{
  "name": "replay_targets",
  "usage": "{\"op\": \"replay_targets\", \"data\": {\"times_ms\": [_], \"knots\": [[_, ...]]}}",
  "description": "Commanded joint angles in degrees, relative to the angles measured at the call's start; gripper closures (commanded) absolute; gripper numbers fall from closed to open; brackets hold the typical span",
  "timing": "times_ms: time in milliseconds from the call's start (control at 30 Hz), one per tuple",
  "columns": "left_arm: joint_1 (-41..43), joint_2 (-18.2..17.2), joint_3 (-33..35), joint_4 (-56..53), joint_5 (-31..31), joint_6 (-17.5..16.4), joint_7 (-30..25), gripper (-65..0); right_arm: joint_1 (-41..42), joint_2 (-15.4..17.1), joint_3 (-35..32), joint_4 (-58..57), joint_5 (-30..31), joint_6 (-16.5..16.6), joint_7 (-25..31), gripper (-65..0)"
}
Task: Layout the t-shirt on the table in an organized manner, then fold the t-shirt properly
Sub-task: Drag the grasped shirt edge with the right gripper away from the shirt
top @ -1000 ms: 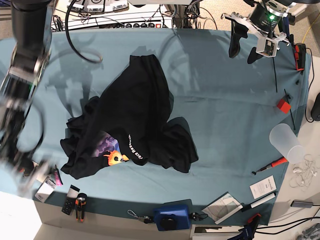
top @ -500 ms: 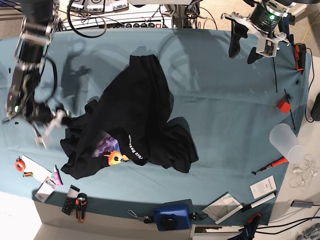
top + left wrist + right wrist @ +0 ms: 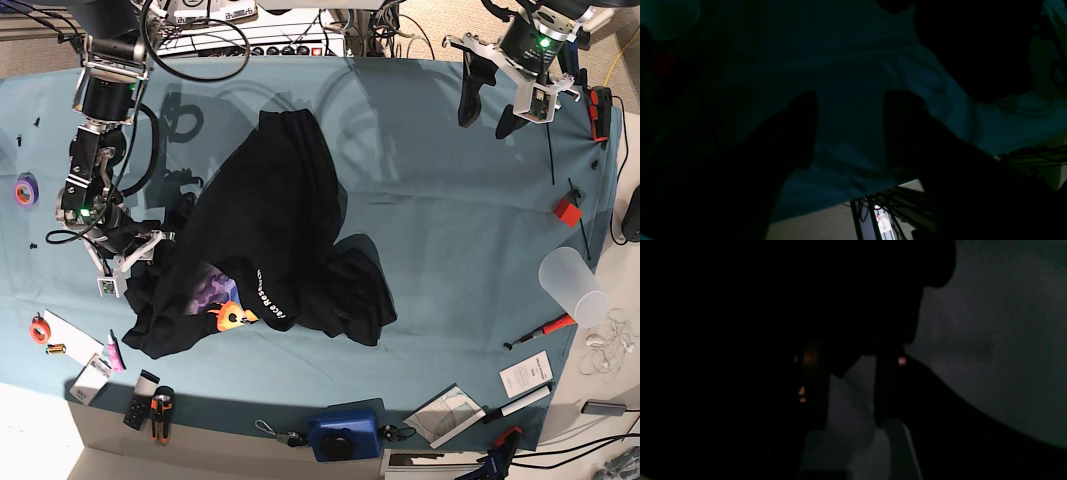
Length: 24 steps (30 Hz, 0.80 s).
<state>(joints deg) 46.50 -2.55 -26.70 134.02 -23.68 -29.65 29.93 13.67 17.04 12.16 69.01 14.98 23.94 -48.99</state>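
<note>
The black t-shirt lies crumpled left of the middle of the teal table, with a bit of purple and orange print and white lettering showing at its front edge. My right gripper is at the shirt's left edge, low over the cloth. In the dark right wrist view its fingers stand apart, with the black shirt just beyond them. My left gripper is open and empty, high over the table's far right corner. In the left wrist view table cloth and the floor past its edge show under it.
A purple tape roll and an orange one lie at the left edge. A red block, a plastic cup and a red screwdriver are at the right. Pliers, a blue device and papers line the front edge.
My right arm has swung in from the table's front left, and its gripper has reached the shirt's left edge. The left arm has barely moved. The shirt lies as before.
</note>
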Motion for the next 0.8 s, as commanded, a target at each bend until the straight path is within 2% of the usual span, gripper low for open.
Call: {"op": "replay_targets", "data": {"times_ms": [0, 33, 133, 333, 467, 533, 633, 767], "knots": [[0.4, -0.2, -0.2, 1.0, -1.0, -0.2, -1.3, -32.6, 0.3, -0.2, -0.1, -0.5, -0.5, 0.0, -2.7, -23.3], [0.4, -0.2, -0.2, 1.0, -1.0, -0.2, -1.3, -32.6, 0.3, -0.3, -0.1, -0.6, -0.5, 0.1, -3.0, -19.1], [0.5, -0.2, -0.2, 1.0, -1.0, -0.2, -1.3, -32.6, 0.5, -0.1, -0.1, -0.5, -0.5, 0.1, -5.9, 0.0], [0.3, -0.2, -0.2, 1.0, -1.0, -0.2, -1.3, -32.6, 0.4, 2.0, 0.0, 6.7, 2.3, 1.1, -7.8, 0.0], [0.3, -0.2, -0.2, 1.0, -1.0, -0.2, -1.3, -32.6, 0.4, 5.4, 0.0, 19.5, 5.6, 1.0, -9.0, 0.0], [0.3, -0.2, -0.2, 1.0, -1.0, -0.2, -1.3, -32.6, 0.5, 7.7, 0.0, 26.1, 6.7, 0.0, -9.0, 0.0], [0.3, -0.2, -0.2, 1.0, -1.0, -0.2, -1.3, -32.6, 0.4, 10.4, 0.0, 33.3, 4.7, -1.2, -9.6, 0.0], [0.3, -0.2, -0.2, 1.0, -1.0, -1.2, -1.3, -32.6, 0.4, 12.5, 0.3, 34.8, 3.8, -2.4, -9.7, 0.0]]}}
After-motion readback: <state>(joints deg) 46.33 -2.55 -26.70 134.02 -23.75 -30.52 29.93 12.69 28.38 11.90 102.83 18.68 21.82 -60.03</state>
